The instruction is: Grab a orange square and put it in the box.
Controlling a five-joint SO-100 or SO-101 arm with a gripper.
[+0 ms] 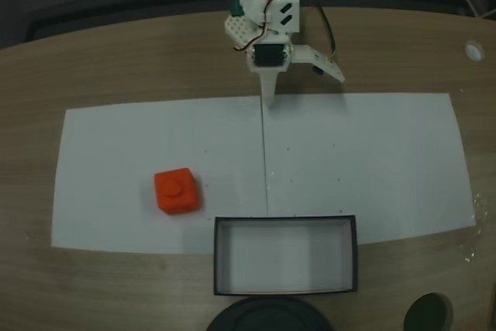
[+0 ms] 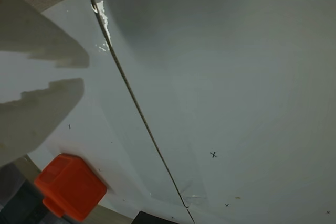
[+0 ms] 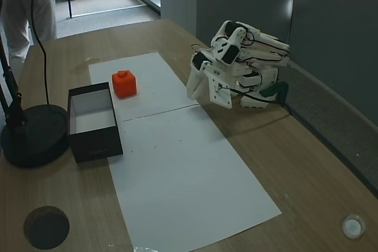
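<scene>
The step in hand, as I judge it, is the reach: the arm sits folded at the 12 o'clock edge of a fixed view, and its jaws point down over the seam between two white paper sheets, holding nothing; in the wrist view the two fingers are closed and empty. The orange square lies on the paper towards 8 o'clock from the jaws in that fixed view, well apart from them, stud up, and just beside the box, which sits at 6 o'clock with its white inside bare. To do the reach well, the jaws probably need to spread wider than the block before they come down, swing over towards 8 o'clock, and settle square to two flat sides, not to the rounded corners, low enough to grip below the stud. The surface is a light wood-grain top. A dark round disc carrying a thin stand sits beside the box, and a smaller dark disc lies near the corner. Beyond, the room shows grey partition walls, a floor-level doorway and a person's light trousers.
</scene>
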